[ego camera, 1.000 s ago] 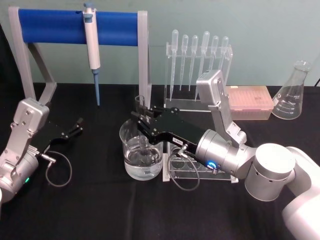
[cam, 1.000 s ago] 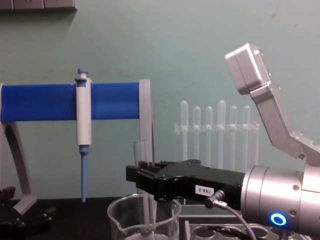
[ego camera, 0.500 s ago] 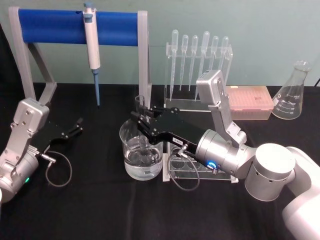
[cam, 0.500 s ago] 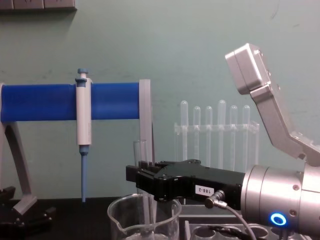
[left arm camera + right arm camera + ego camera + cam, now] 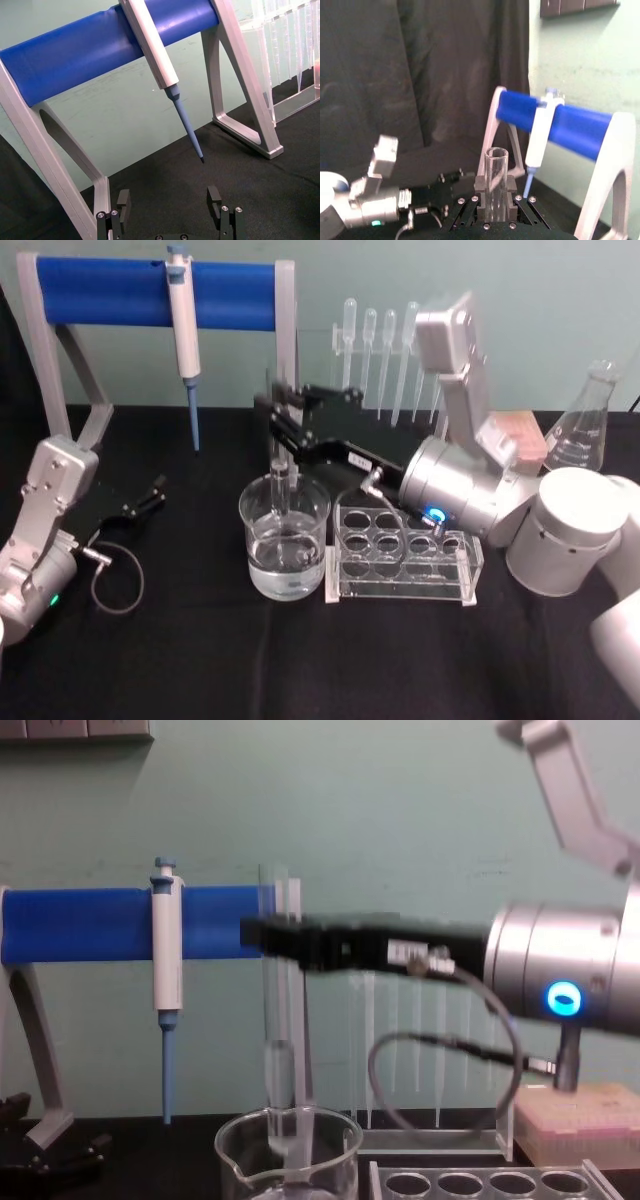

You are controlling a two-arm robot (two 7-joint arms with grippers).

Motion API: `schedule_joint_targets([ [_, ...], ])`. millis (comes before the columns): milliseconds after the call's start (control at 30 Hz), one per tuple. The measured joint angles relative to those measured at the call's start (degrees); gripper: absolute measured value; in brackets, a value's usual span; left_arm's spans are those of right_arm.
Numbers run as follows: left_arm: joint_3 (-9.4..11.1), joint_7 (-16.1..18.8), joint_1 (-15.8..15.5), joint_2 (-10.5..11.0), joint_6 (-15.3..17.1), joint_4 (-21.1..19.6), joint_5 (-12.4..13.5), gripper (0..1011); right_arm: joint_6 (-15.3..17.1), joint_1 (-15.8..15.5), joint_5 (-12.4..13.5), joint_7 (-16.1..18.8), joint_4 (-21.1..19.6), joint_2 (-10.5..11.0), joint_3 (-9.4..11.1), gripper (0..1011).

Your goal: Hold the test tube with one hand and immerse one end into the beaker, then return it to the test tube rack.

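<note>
Gripping one test tube [image 5: 275,1020], right gripper [image 5: 278,420], one beaker [image 5: 285,540]

worktop [image 5: 200,660]: black cloth cover, meeting a green wall at the back.
standing on it: clear beaker [image 5: 285,545], part full of clear liquid, near the middle; clear tube rack [image 5: 402,558] with round wells, just beside the beaker on the right; grey stand [image 5: 60,400] carrying a blue bar, back left; clear pipette rack [image 5: 395,350], back centre; pink tip box [image 5: 520,435] and conical flask [image 5: 580,425], back right.
</note>
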Motion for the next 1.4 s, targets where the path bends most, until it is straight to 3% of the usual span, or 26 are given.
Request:
schedule_joint_targets([
  [200,0.0,0.0,0.0,0.0,0.0,0.0,0.0,1000,3.18,1.38,1.89,-0.97,-4.12,1.21,0.87,224],
  [367,0.0,0.0,0.0,0.0,0.0,0.0,0.0,1000,4.12,0.74,3.12,-2.35,-7.22,3.02,2.14,224],
  [633,0.0,0.0,0.0,0.0,0.0,0.0,0.0,1000,4.35,-5.08,4.84,-6.04,-14.26,8.56,6.69,224],
  [800,0.0,0.0,0.0,0.0,0.0,0.0,0.0,1000,3.06,-9.19,4.7,-7.63,-16.09,10.64,8.38,224],
  [1033,0.0,0.0,0.0,0.0,0.0,0.0,0.0,1000,1.98,-12.61,3.61,-8.75,-15.87,11.15,9.11,224],
  [1400,0.0,0.0,0.0,0.0,0.0,0.0,0.0,1000,2.05,-15.03,1.46,-9.74,-14.95,10.65,9.97,224],
])
